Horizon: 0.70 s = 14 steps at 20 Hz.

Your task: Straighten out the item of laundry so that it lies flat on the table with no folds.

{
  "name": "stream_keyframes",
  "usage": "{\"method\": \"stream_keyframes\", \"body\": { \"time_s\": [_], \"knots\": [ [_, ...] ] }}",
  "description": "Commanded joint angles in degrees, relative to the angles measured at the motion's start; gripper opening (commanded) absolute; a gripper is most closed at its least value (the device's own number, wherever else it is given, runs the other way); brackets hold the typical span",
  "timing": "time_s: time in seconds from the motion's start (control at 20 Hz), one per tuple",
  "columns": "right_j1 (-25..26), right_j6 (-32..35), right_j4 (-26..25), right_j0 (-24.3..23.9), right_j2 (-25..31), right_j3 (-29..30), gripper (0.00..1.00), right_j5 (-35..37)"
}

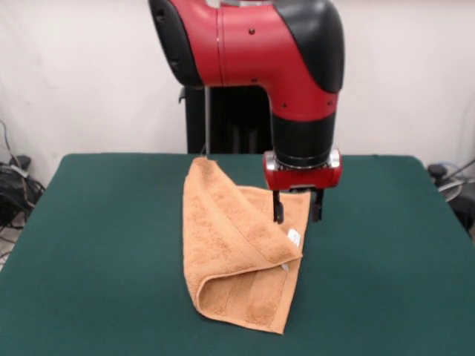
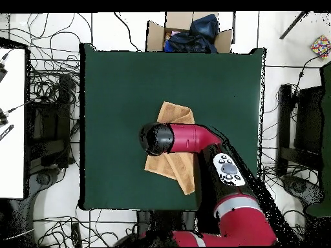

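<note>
The gripper (image 1: pixel 297 208), fingers parted and holding nothing, is hovering over the folded towel (image 1: pixel 237 252) on the table (image 1: pixel 111 222); pinching both layers risks dragging the fold along.

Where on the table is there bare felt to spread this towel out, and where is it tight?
Front view: open green table runs wide on both sides of the folded orange towel, and bare felt also lies beyond it toward the far edge. Tightest is at the towel's tag-side edge, where the claw hangs with fingers apart. The near edge leaves little room below the towel's lowest corner.
</note>
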Motion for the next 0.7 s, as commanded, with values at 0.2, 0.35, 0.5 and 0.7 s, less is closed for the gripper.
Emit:
{"method": "stream_keyframes", "body": {
  "time_s": [0.2, 0.35, 0.5, 0.7],
  "knots": [
    [3.23, 5.06, -2.90, 1.64, -1.50, -4.19, 1.00, -3.97],
    [4.17, 5.17, -2.98, 1.75, -1.71, -4.64, 1.00, -4.73],
    [4.64, 5.58, -3.09, 2.00, -2.19, -4.67, 1.00, -5.57],
    [5.81, 5.75, -3.15, 2.18, -2.57, -5.00, 1.00, -6.56]
  ]
}}
